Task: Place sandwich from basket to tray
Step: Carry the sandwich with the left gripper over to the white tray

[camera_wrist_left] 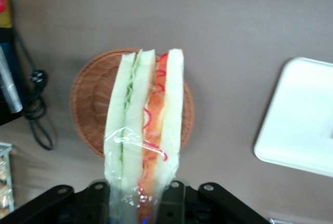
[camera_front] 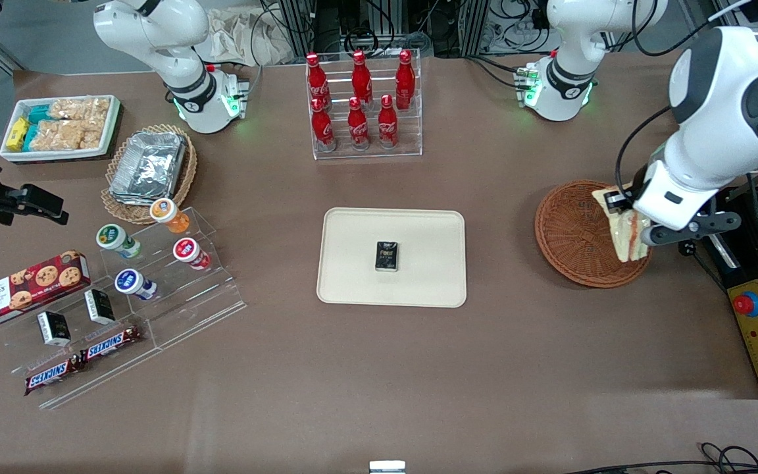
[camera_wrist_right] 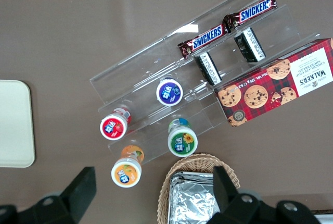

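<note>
worktop of plain brown [camera_front: 379, 368] carries everything here, and reading the front view across, the parked arm's end comes first: a white bin of snack packets [camera_front: 60, 126], a pale wicker basket with foil containers [camera_front: 149, 168], a clear acrylic step stand with small round tubs and snickers bars [camera_front: 149, 289], and a red tartan box of cookies [camera_front: 24, 289]. next comes a clear rack of red cola bottles [camera_front: 362, 105], and nearer the camera than it the flat cream-beige rectangular tray [camera_front: 353, 263] with a small black packet [camera_front: 386, 256] lying near its middle.

toward the working arm's end sits the round reddish-brown woven wicker basket [camera_front: 570, 230]. the left arm's gripper [camera_front: 629, 217] hangs above its rim, and its fingers [camera_wrist_left: 174, 195] are closed on the triangular white-bread sandwich in clear film [camera_wrist_left: 145, 130], pinching one end so that the wedge hangs free. in the wrist view the green and red-orange filling runs between the bread slices and the basket lies well below, so the sandwich appears lifted clear of it, though the front view alone leaves that less sure.

the step in hand looks like the carry to the tray. to do it well, the grip should stay firm, since film is slippery and bread soft; travel should be level and unhurried so the hanging wedge does not swing. aiming for bare tray beside the black packet would let the sandwich lie flat, lowered close before release.
</note>
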`<action>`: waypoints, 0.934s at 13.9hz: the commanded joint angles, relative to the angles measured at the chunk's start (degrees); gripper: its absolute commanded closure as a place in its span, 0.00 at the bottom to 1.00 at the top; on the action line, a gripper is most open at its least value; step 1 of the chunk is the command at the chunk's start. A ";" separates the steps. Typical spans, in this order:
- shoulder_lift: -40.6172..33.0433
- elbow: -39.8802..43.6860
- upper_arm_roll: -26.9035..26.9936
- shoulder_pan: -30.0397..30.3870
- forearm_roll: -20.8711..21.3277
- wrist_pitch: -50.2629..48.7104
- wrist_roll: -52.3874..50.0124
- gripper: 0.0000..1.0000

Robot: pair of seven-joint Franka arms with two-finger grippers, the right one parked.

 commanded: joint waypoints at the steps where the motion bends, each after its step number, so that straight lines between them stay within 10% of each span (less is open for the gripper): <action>1: 3.21 2.19 -3.41 0.16 -2.11 -0.38 1.66 1.00; 13: 21.05 1.49 -16.95 -2.36 1.91 19.91 -9.83 1.00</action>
